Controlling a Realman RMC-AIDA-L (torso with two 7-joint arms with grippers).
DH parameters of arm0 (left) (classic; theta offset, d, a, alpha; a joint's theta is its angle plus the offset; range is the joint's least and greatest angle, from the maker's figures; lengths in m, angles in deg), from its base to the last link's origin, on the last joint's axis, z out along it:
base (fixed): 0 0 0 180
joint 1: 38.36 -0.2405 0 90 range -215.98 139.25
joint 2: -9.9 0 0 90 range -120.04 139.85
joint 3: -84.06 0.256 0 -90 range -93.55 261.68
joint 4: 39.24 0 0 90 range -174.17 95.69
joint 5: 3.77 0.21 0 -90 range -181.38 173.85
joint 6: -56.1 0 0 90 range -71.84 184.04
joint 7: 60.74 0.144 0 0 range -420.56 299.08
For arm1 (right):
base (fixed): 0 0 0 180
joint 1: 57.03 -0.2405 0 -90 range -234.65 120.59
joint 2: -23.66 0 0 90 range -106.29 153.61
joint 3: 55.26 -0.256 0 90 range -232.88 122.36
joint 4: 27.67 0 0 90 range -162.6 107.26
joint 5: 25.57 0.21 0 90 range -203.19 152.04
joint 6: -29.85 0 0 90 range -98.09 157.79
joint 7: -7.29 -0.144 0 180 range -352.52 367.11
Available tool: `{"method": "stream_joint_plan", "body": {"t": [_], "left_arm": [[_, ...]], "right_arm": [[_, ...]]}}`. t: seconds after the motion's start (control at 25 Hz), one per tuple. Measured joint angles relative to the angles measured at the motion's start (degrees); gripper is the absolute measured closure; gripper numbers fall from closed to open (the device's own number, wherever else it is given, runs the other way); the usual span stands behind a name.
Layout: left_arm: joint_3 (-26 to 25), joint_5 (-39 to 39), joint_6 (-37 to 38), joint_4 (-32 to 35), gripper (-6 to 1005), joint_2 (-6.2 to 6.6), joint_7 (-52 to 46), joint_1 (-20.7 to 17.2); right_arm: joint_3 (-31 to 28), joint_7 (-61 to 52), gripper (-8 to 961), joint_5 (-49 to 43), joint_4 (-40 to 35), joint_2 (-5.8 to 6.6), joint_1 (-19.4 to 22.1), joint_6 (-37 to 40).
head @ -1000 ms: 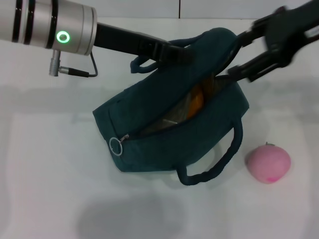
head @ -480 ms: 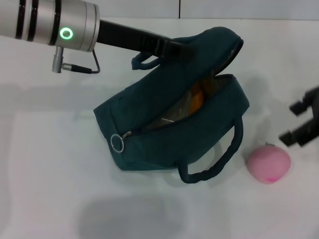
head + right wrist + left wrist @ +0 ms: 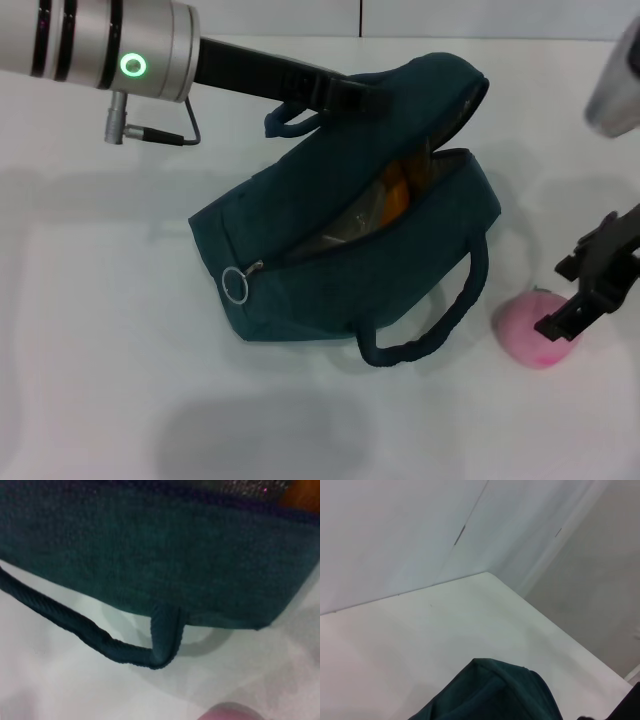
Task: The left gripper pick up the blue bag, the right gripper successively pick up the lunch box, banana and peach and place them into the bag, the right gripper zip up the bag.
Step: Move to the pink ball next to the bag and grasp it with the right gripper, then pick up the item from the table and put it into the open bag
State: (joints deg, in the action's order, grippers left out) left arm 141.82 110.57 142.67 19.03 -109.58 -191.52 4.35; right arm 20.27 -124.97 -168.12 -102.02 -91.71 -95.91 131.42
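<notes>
The blue bag (image 3: pixel 340 255) lies unzipped on the white table, its ring pull (image 3: pixel 233 288) at the near left end. My left gripper (image 3: pixel 362 100) is shut on the bag's raised far flap, holding the mouth agape. Inside the opening shows the yellow-orange banana (image 3: pixel 396 196), with a pale translucent surface beside it that looks like the lunch box (image 3: pixel 348 233). The pink peach (image 3: pixel 530 332) rests on the table to the right of the bag. My right gripper (image 3: pixel 582 288) stands open just over the peach's right side. The right wrist view shows the bag's side (image 3: pixel 150 555) and the peach's top (image 3: pixel 231 713).
One rope handle (image 3: pixel 440 320) loops out on the table between bag and peach; it also shows in the right wrist view (image 3: pixel 100 640). A grey part of the right arm (image 3: pixel 615 80) hangs at the far right. The left wrist view shows bag fabric (image 3: pixel 490 695) and table corner.
My right gripper has left the bag's opening, swung right and come down to the peach. The bag and the left gripper have hardly shifted.
</notes>
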Motion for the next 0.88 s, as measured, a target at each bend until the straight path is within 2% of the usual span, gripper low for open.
{"method": "stream_joint_plan", "body": {"t": [0.16, 0.68, 0.88], "left_arm": [[-0.02, 0.00, 0.00, 0.00, 936, 0.05, 0.22, 0.00], [-0.19, 0.00, 0.00, 0.00, 936, 0.03, 0.44, 0.00], [-0.03, 0.00, 0.00, 0.00, 936, 0.03, 0.44, -0.25]], "right_arm": [[2.48, -0.13, 123, -0.40, 3.03, -0.13, -1.13, -1.97], [3.34, 0.35, 147, -0.47, 12.13, -0.13, -4.39, -4.37], [1.09, 0.36, 405, -0.72, 11.46, 0.13, -4.04, -5.08]]}}
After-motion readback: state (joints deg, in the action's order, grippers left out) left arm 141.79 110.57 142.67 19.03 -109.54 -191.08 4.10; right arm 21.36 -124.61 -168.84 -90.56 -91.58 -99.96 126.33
